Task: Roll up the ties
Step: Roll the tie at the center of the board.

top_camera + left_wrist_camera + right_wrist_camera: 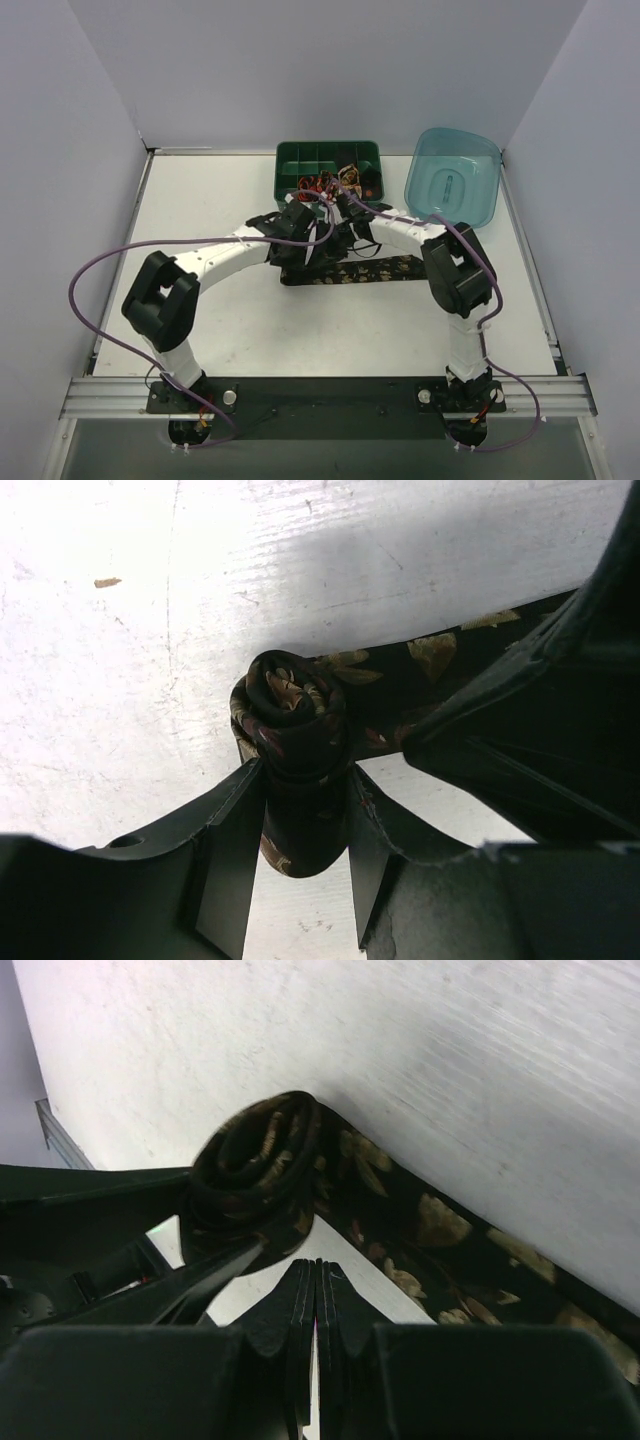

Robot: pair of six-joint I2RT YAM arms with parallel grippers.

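Note:
A black tie with gold motifs (385, 269) lies flat across the table's middle, its left end wound into a coil (290, 715). My left gripper (305, 773) is shut on that coil, one finger on each side. In the right wrist view the coil (255, 1175) stands just ahead and left of my right gripper (317, 1265), which is shut with nothing between its pads. The flat strip (450, 1250) runs off to the right. From above, both grippers meet over the tie's left end, left gripper (305, 252) and right gripper (342, 242).
A dark green compartment tray (300, 158) stands at the back centre with small rolled ties (320, 184) in it. A translucent teal tub (455, 180) leans at the back right. Purple cables loop from both arms.

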